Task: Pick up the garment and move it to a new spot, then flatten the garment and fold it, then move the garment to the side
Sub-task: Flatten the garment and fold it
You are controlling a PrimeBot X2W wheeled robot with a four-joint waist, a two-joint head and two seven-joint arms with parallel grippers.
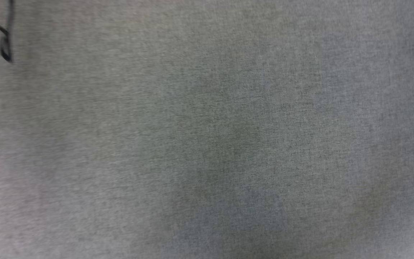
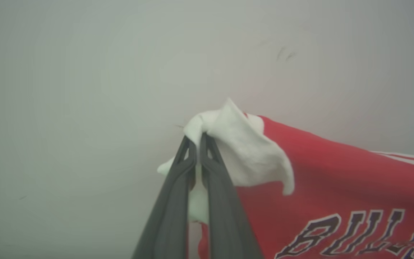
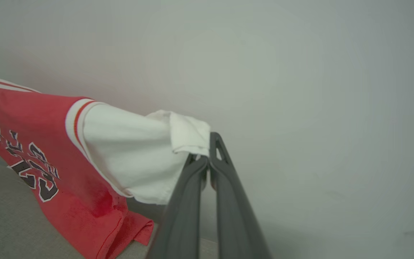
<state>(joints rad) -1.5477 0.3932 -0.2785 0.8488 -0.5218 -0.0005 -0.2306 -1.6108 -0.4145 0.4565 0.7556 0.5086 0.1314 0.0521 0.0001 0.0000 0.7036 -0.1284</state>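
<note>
1. Left pincer (image 2: 196, 138): both long dark fingers are pressed together. A bunched fold of white sleeve (image 2: 244, 151) is clamped between them near the tips. White cloth shows on either side of the fingers and in the narrow slot between them lower down.

2. Right pincer (image 3: 207, 153): the fingers are likewise closed. They grip the folded cuff edge of the other white sleeve (image 3: 128, 151), and the cuff doubles over just at the fingertips.

3. The garment (image 2: 322, 180) hangs between the two pincers, lifted by its sleeves.
- Seen from the left wrist, the red body runs to the right from the held sleeve. Dark letters (image 2: 354, 233) outlined in white cross the chest.
- Seen from the right wrist, the red body (image 3: 31, 115) runs to the left. Red-and-white striped trim (image 3: 74, 118) sits where sleeve meets body, and the chest print (image 3: 31, 167) appears at an angle.
- The lower red edge (image 3: 131, 230) hangs in loose folds down to a grey fabric surface (image 3: 2, 223). Contact with it cannot be confirmed.

4. From the head camera, the grey woven surface (image 1: 207, 129) lies flat. A thin dark cable (image 1: 5, 43) with a loop lies at the far left. A blurred grey shape at the near left edge cannot be identified.

5. Beyond the garment, both wrist views end in a plain pale background (image 2: 84, 72).
</note>
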